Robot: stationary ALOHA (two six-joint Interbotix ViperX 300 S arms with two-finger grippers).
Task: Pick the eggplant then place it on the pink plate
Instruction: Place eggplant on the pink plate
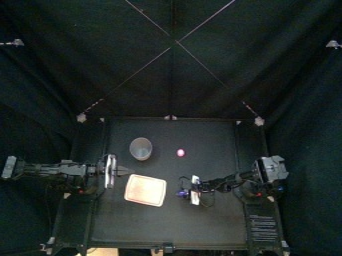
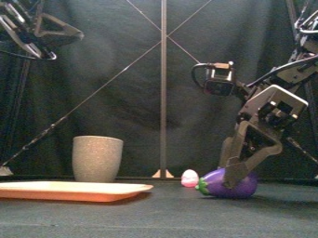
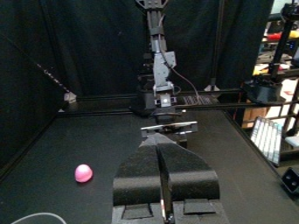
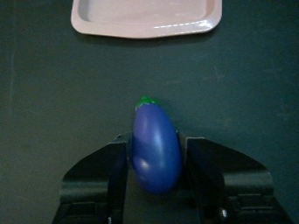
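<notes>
Right tool (image 4: 156, 143) clamped on the eggplant (image 2: 231, 184), low at the worktop (image 2: 137, 217) just right of the plate (image 2: 69, 191) and not on it, grey cup (image 2: 97, 158) and a small pink toy (image 2: 191, 178) behind the plate, left tool (image 3: 165, 140) pinched closed, raised left of the plate.

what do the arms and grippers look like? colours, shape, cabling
Two slim black jointed arms. Left gripper: two broad flat black jaws under a pale cross-plate. Right gripper: grey seen from outside, black in its wrist view. Black cables loop along the arms. No markings legible.
</notes>
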